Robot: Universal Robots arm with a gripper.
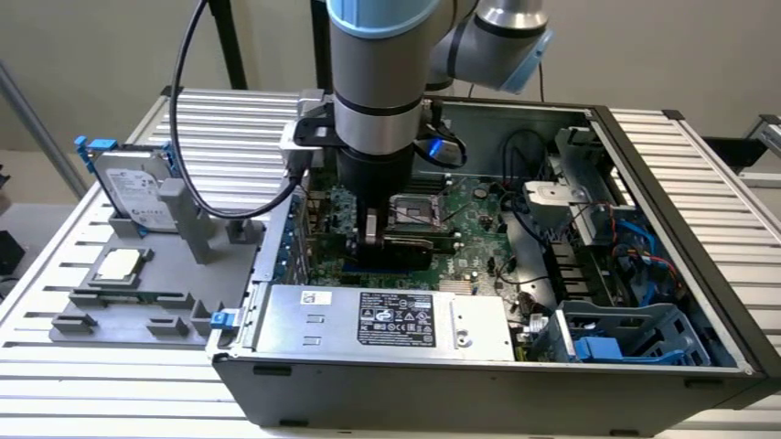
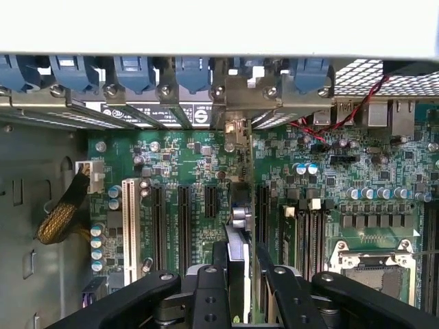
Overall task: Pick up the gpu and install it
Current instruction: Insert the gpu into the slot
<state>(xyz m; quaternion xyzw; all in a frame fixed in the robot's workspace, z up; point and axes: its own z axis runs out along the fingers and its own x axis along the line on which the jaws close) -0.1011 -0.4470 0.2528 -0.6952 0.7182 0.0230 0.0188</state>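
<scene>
The gpu (image 2: 236, 236) stands edge-on among the black expansion slots (image 2: 184, 223) of the green motherboard (image 2: 322, 171). Its silver end bracket (image 2: 235, 103) sits against the case's rear wall, under the blue clips (image 2: 134, 72). My gripper (image 2: 238, 288) is shut on the card's near end, one black finger (image 2: 209, 291) on each side. In the exterior view the arm reaches straight down into the open computer case (image 1: 683, 229). There the gripper (image 1: 388, 245) holds the dark card (image 1: 415, 249) low over the motherboard, beside the CPU socket (image 1: 415, 208).
A silver hard drive with blue rails (image 1: 132, 187) stands in a grey fixture (image 1: 134, 302) at the exterior view's left, and a CPU chip (image 1: 119, 265) lies on it. The power supply (image 1: 379, 320) fills the case's front. Drive cages and cables (image 1: 610, 238) crowd its right.
</scene>
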